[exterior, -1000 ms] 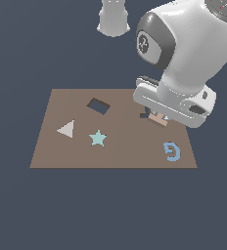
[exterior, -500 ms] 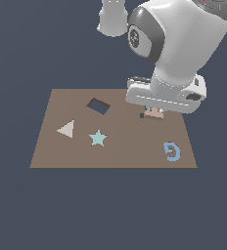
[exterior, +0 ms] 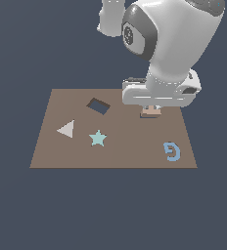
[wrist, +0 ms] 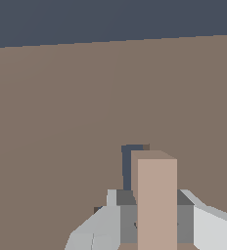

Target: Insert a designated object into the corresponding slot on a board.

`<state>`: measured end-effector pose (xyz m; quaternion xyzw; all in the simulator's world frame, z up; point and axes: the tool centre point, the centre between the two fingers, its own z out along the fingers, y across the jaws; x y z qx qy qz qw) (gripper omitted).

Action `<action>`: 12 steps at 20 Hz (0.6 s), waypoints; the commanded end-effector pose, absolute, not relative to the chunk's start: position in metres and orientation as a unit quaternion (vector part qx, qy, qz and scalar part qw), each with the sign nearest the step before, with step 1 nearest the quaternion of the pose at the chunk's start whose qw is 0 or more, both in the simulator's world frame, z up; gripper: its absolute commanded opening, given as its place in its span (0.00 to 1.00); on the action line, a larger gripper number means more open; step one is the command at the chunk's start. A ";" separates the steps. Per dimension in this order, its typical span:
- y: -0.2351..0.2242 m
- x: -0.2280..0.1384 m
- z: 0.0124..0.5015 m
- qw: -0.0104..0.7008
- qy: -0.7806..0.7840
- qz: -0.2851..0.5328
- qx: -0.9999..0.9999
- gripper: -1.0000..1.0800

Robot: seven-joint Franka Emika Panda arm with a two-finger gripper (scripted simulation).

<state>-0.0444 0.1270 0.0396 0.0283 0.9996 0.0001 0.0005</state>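
Note:
A pale tan T-shaped block [exterior: 150, 112] hangs under the arm's hand at the far right part of the brown board [exterior: 113, 146]. My gripper [exterior: 150, 109] is shut on it. In the wrist view the tan block [wrist: 156, 200] stands between the grey fingers [wrist: 110, 217], just over a dark navy slot [wrist: 127, 166] of which the top and left edges show. In the exterior view the slot is hidden by the hand and block.
On the board lie a pale teal star [exterior: 98, 138], a light grey triangle [exterior: 66, 129] and a light blue G-shaped piece [exterior: 172, 151]. A dark parallelogram cutout [exterior: 99, 106] sits at the far middle. The robot's large white body [exterior: 174, 44] looms over the right side.
The arm has swung toward the exterior view's left with the tan block held, keeping it low over the board's far right area.

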 end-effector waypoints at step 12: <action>0.124 -0.046 0.033 0.001 1.000 0.000 0.007 0.00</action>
